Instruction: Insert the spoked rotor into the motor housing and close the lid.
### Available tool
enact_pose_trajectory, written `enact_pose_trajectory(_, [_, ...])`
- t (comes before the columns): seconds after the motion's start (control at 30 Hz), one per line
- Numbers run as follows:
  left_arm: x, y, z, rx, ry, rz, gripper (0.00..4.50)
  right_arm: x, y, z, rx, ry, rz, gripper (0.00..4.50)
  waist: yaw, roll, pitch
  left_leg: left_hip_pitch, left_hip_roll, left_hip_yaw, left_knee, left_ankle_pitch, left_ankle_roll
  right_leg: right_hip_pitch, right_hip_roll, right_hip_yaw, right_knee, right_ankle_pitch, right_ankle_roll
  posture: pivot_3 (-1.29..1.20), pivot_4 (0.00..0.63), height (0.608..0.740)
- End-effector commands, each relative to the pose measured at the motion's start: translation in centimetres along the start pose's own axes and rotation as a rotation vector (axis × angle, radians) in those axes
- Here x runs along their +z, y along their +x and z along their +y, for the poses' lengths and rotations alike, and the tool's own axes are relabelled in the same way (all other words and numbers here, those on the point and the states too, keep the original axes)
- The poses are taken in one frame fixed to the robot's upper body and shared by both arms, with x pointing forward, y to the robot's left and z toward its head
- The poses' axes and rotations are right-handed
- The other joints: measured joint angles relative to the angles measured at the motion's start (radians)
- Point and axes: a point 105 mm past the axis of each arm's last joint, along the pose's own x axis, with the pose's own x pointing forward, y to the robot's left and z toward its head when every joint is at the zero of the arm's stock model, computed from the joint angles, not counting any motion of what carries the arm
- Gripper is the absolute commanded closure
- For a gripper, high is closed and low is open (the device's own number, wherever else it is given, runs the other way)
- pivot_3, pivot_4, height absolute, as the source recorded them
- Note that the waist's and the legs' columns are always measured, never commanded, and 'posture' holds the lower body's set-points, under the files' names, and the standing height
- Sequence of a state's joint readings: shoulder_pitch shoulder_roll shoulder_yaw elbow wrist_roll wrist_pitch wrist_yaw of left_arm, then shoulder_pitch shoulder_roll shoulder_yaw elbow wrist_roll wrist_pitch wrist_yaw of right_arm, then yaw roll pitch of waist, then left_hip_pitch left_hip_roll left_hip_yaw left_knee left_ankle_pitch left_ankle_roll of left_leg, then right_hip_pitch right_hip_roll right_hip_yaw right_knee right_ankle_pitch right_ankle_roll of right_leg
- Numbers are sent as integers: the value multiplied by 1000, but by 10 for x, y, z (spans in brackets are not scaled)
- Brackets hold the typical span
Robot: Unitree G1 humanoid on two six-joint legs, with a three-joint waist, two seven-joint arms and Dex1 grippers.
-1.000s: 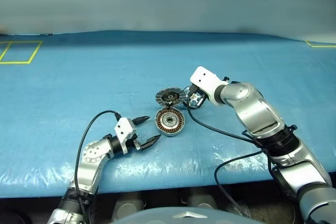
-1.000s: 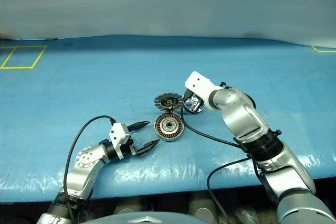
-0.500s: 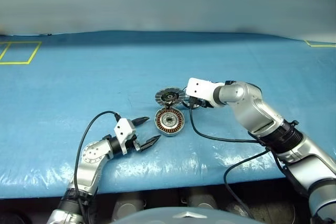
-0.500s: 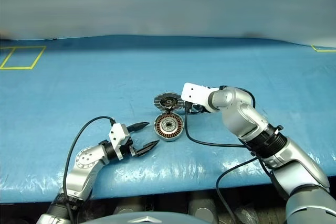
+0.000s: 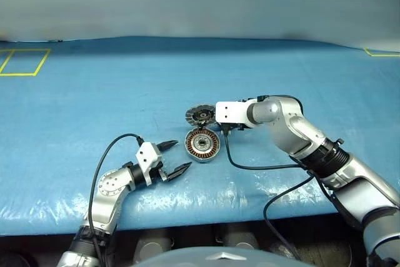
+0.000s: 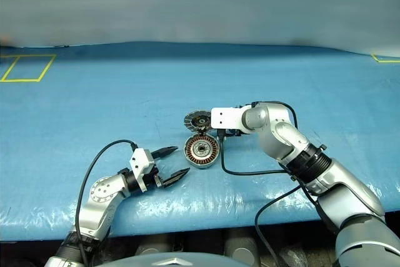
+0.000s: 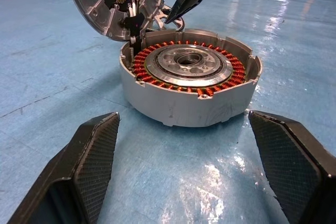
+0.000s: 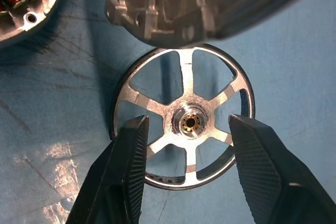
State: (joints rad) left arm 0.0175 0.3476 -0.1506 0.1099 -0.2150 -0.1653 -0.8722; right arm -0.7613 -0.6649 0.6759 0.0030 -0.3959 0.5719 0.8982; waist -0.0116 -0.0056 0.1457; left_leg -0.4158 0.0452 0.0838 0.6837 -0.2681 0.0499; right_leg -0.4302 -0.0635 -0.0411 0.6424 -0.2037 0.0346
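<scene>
On the blue counter [image 5: 94, 85], the left hand [image 5: 172, 156] rests low at about eight o'clock of the motor housing [image 5: 202, 144], its fingers released and spread wide, pointing toward the housing with nothing between them. The housing lies flat, its open face with the copper windings and metal hub turned straight up. Hinged to its far rim at about eleven o'clock, the lid [image 5: 200, 115] stands tilted up and open, segmented inner face toward the housing. Just at two o'clock of the housing lies the spoked rotor [image 8: 182, 117], flat on the counter, its axis pointing up. The right hand [image 8: 185, 145] hovers over the rotor with fingers parted on either side of the hub, grasping nothing.
</scene>
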Motion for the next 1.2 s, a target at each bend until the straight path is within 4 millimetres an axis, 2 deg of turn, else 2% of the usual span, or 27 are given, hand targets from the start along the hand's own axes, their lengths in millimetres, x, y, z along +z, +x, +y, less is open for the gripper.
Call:
enact_pose_trajectory(0.03, [13, 3, -3, -13, 45, -36, 288, 1, -7, -17, -58, -10, 1, 1966, 0, 0, 0, 0, 0, 0, 0, 0, 0, 0, 0, 0, 0, 0, 0, 0, 150, 740])
enact_pose_trajectory(0.17, [12, 4, -3, -15, 44, -32, 288, 2, 0, -2, -8, -35, 8, 1966, 0, 0, 0, 0, 0, 0, 0, 0, 0, 0, 0, 0, 0, 0, 0, 0, 150, 740])
enact_pose_trajectory(0.33, [7, 4, -2, -13, 41, -25, 288, 1, 7, 5, -2, -24, 27, 1966, 0, 0, 0, 0, 0, 0, 0, 0, 0, 0, 0, 0, 0, 0, 0, 0, 150, 740])
enact_pose_trajectory(0.43, [6, 4, -2, -8, 40, -24, 288, -7, 11, 9, -6, -16, 57, 1966, 0, 0, 0, 0, 0, 0, 0, 0, 0, 0, 0, 0, 0, 0, 0, 0, 150, 740])
enact_pose_trajectory(0.53, [5, 4, -2, -4, 35, -23, 288, -13, 11, 13, 7, -11, 73, 2551, 0, 0, 0, 1, 0, 0, 1, 0, 0, 1, 0, 0, 0, 0, 0, 0, 150, 740])
enact_pose_trajectory(0.63, [4, 3, -1, 2, 36, -16, 288, -18, 8, 10, -4, 13, 83, 3550, 0, 0, 0, 2, 0, 0, 1, 0, 0, 2, 0, 0, 1, 0, 0, 0, 150, 740])
enact_pose_trajectory(0.67, [4, 3, 0, 2, 36, -16, 288, -19, 8, 9, -9, 24, 85, 3656, 0, 0, 0, 2, 0, 0, 1, 0, -1, 2, 0, 0, 1, 0, 0, 0, 150, 740])
enact_pose_trajectory(0.93, [12, 12, 2, -5, 45, -29, 288, -31, -1, 19, 15, 118, 83, 3655, 7, -1, -1, 2, -1, -1, 1, 0, 0, 3, 0, 0, 0, 0, 0, 0, 150, 740])
enact_pose_trajectory(1.2, [13, 11, 6, -6, 44, -32, 288, -31, -24, 38, 29, 203, 38, 3655, 8, -1, -1, 2, 0, -2, 1, 0, 0, 3, 0, 0, 0, 0, 0, 0, 150, 740])
